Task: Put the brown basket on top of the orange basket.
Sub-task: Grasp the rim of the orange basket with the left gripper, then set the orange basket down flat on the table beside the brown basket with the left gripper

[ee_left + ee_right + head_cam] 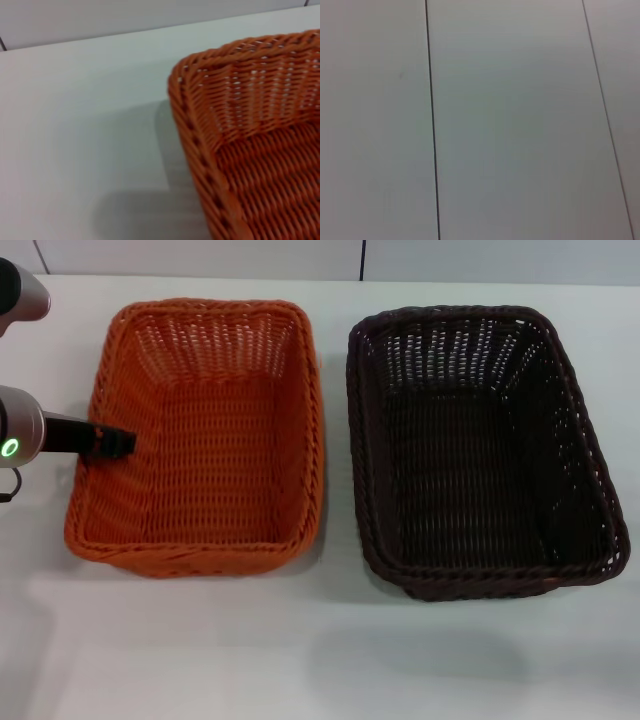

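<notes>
Orange basket [205, 440] as landmark: brown basket [480, 450] just beside it on the robot's right, apart, both flat on white tabletop [320, 660]. Left gripper [118, 441] poised over orange basket's left rim; fingers' state cannot tell. Right gripper out of view. Judged: stacking not yet begun. Next: grip brown basket's rim, lift, carry over, lower squarely. No readable writing anywhere.

White table [300, 660] before pale wall panels [520, 125] with dark seams.
</notes>
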`<action>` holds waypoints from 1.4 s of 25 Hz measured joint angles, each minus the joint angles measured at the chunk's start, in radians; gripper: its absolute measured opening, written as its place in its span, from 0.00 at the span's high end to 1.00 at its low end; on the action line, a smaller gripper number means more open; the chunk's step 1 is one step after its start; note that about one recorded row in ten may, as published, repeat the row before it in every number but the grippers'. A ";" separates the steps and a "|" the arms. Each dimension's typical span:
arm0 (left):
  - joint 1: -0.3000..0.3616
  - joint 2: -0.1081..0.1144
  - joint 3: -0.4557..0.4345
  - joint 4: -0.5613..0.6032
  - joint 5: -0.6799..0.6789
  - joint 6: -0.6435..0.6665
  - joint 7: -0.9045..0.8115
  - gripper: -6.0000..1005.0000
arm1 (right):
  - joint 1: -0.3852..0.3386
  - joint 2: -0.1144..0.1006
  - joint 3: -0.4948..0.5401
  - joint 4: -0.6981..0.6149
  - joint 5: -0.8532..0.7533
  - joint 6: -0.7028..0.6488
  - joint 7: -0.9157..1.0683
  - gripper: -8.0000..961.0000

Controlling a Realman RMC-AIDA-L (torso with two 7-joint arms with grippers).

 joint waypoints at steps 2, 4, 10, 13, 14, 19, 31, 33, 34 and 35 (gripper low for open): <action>0.000 0.001 0.000 0.000 0.003 0.000 0.002 0.43 | 0.000 0.000 0.000 0.000 0.000 0.000 0.000 0.20; -0.001 0.001 -0.002 0.000 0.003 0.000 0.008 0.50 | 0.000 0.000 -0.001 0.000 0.000 0.001 0.000 0.20; -0.010 0.002 -0.016 0.006 -0.015 -0.002 0.064 0.75 | 0.002 0.000 -0.001 -0.001 0.000 0.001 0.000 0.20; -0.035 0.002 -0.061 0.003 -0.064 -0.031 0.161 0.75 | 0.003 0.001 -0.002 -0.003 0.000 0.001 0.000 0.20; -0.048 0.003 -0.094 -0.008 -0.111 -0.049 0.225 0.75 | 0.002 0.001 -0.002 -0.004 0.000 0.002 0.000 0.20; -0.153 0.005 -0.326 -0.124 -0.310 -0.147 0.522 0.76 | 0.000 0.000 -0.001 -0.007 0.000 0.004 0.000 0.20; -0.398 0.057 -0.561 -0.310 -0.321 -0.324 0.885 0.81 | 0.007 0.001 -0.002 -0.011 0.000 0.006 0.000 0.20; -0.428 0.053 -0.585 -0.311 -0.325 -0.377 0.994 0.81 | 0.011 0.001 -0.003 -0.013 0.000 0.006 0.000 0.20; -0.435 0.051 -0.590 -0.311 -0.326 -0.389 1.018 0.81 | 0.011 0.001 -0.003 -0.013 0.000 0.006 0.000 0.20; -0.448 0.047 -0.597 -0.313 -0.329 -0.410 1.065 0.81 | 0.013 0.001 -0.003 -0.013 0.000 0.006 0.000 0.20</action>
